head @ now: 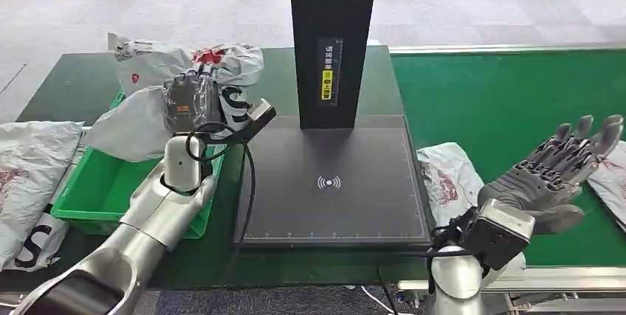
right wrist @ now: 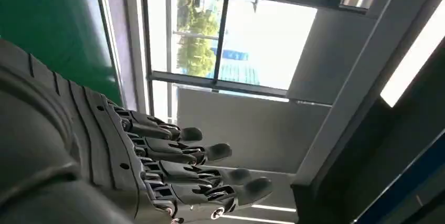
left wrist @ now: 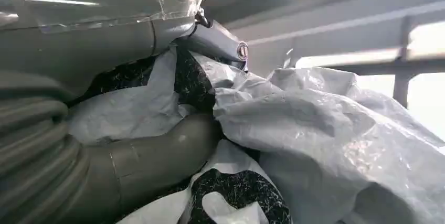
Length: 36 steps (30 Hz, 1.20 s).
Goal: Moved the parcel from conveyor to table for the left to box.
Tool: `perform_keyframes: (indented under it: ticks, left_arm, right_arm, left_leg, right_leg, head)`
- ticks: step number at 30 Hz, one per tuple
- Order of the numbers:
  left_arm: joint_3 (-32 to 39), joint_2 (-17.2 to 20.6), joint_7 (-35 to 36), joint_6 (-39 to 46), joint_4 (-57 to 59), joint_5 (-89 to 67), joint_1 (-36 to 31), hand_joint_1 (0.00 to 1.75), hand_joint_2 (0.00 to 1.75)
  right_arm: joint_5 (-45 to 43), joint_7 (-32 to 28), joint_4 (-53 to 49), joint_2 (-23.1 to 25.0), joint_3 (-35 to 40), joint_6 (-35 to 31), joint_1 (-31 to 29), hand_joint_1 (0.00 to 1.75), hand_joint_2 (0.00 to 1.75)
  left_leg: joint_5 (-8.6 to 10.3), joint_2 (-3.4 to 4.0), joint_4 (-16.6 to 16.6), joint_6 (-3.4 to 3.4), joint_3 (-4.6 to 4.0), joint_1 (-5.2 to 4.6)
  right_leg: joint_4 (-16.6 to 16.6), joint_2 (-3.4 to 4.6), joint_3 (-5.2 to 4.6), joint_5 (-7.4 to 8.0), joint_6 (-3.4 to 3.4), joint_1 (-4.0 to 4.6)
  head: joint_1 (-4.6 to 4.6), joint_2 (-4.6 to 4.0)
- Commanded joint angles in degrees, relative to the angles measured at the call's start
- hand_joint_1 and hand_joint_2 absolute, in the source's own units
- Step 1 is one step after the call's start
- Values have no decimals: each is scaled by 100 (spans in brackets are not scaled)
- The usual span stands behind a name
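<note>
**Stock at the packing station: parcels, box, scanner**

1. Conveyor belt [head: 509, 101], green, one. It runs under and beyond the right hand [head: 550, 175]. Two white bags lie on it: one bag [head: 446, 178] just inward of the right hand with a red print, one bag [head: 611, 175] at the picture's edge just outward of that hand.
2. Table [head: 81, 79], dark green, one, under the left hand [head: 193, 101].
3. Scanner [head: 332, 182], black, one, between the two hands: flat pad with a white wireless mark, upright column [head: 334, 35] with a yellow and white label, writing too small to read.
4. Box [head: 103, 186], green plastic, one, directly below the left hand. Its visible floor is bare.
5. Parcel [head: 136, 127], white plastic bag with black lettering, one, clamped in the left hand above the box; the wrist view shows thumb and fingers pressed into its crumpled film.
6. Other white bags on the table: one bag [head: 221, 60] with red print outward of the box, one bag [head: 29, 175] with a large black "S" outward of the box.
7. Right hand: empty, fingers spread apart, raised over the belt.
</note>
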Motion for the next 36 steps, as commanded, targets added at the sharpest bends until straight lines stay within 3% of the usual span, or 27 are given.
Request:
perform_keyframes:
  ticks: [1, 13, 24, 25, 26, 35, 36]
  left_arm:
    - [1343, -259, -122, -13, 934, -50, -41, 175, 175]
    - [1472, -301, -126, -13, 1224, -50, -81, 175, 175]
    - [2562, -453, -451, -13, 1722, -50, -250, 175, 175]
    - [2582, -457, -402, -13, 1784, -50, -285, 75, 175]
    - [2610, -464, -373, -13, 1780, -50, -288, 0, 175]
    - [3305, -579, -714, -13, 1483, -50, -194, 0, 175]
    - [3305, -579, -714, -13, 1483, -50, -194, 0, 0]
  right_arm:
    - [-29, 4, 235, 304, 101, 4, 549, 0, 0]
    - [-38, 4, 290, 304, 54, 4, 608, 0, 0]
    - [1, 4, 339, 304, -58, 4, 740, 0, 0]
    - [0, 4, 344, 304, -74, 4, 739, 0, 0]
    - [2, 4, 356, 304, -80, 4, 740, 0, 0]
    - [-18, 4, 478, 304, -100, 4, 725, 0, 0]
    - [-18, 4, 478, 304, -100, 4, 725, 0, 0]
  left_leg:
    - [-2, -4, -14, 0, 20, 3]
    - [0, -14, -21, 0, 22, 8]
    - [-3, -9, -13, 0, 16, 6]
    - [-2, -15, -17, 0, 20, 9]
    - [-2, -13, -10, 0, 10, 5]
    - [-4, -7, -10, 0, 11, 10]
    - [-2, -12, -16, 0, 16, 8]
  right_leg:
    - [-13, -7, 23, -4, -2, 4]
    - [-23, -18, 32, -2, -4, 6]
    - [-14, -13, 21, -5, -3, 5]
    - [-22, -20, 29, -5, -3, 9]
    - [-11, -17, 15, -5, -3, 5]
    - [-16, -12, 17, -3, -3, 8]
    - [-19, -18, 23, -4, -3, 7]
  head:
    - [0, 0]
    - [0, 0]
    - [0, 0]
    - [0, 0]
    - [0, 0]
    - [2, 0]
    - [0, 0]
